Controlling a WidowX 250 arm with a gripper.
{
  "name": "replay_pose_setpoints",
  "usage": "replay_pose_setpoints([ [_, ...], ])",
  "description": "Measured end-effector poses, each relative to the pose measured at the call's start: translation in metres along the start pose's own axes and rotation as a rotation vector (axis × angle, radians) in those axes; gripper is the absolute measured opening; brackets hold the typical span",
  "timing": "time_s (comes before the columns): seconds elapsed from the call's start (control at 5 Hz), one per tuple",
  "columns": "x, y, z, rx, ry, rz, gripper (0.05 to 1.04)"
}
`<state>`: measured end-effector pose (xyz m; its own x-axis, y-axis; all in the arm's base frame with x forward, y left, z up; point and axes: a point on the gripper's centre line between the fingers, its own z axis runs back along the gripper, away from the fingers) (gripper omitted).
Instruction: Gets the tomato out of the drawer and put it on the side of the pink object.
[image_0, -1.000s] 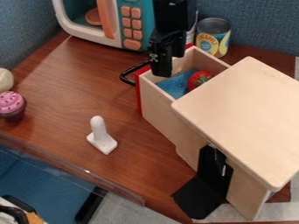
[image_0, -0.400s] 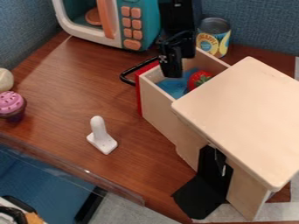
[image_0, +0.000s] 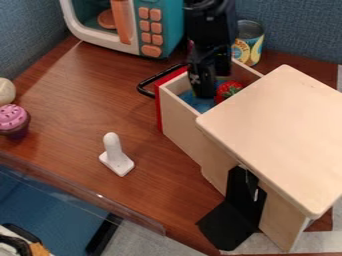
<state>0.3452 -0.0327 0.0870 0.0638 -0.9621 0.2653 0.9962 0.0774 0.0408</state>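
Tomato (image_0: 228, 90): red, green-topped; inside the drawer (image_0: 183, 120), on blue lining (image_0: 198, 103) — presumably there as a soft bed against rolling.

End effector (image_0: 212, 86): black, pointed down over the drawer's open part, just beside the tomato. Spread apart, pinching nothing; contact with the fruit impossible to tell. Likely held upright to clear the drawer walls and the cabinet top (image_0: 280, 132) close by.

Drawer: pale wood, red front, black handle (image_0: 144, 90); pulled out, evidently for access from above.

White upright piece (image_0: 115, 156): footed, standing alone on the bench (image_0: 73, 105), mid-way toward the goal.

Pink cupcake (image_0: 13, 119): at the bench's far left of view — probably the pink object meant, with bench beside it as the set-down spot.

Can (image_0: 248, 44): behind the drawer. Toy microwave (image_0: 150, 37): at the back.
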Motion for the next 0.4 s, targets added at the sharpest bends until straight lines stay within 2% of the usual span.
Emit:
replay_pose_setpoints([
  [0.4, 0.003, 0.0, -0.015, 0.015, 0.016, 0.014, 1.0],
])
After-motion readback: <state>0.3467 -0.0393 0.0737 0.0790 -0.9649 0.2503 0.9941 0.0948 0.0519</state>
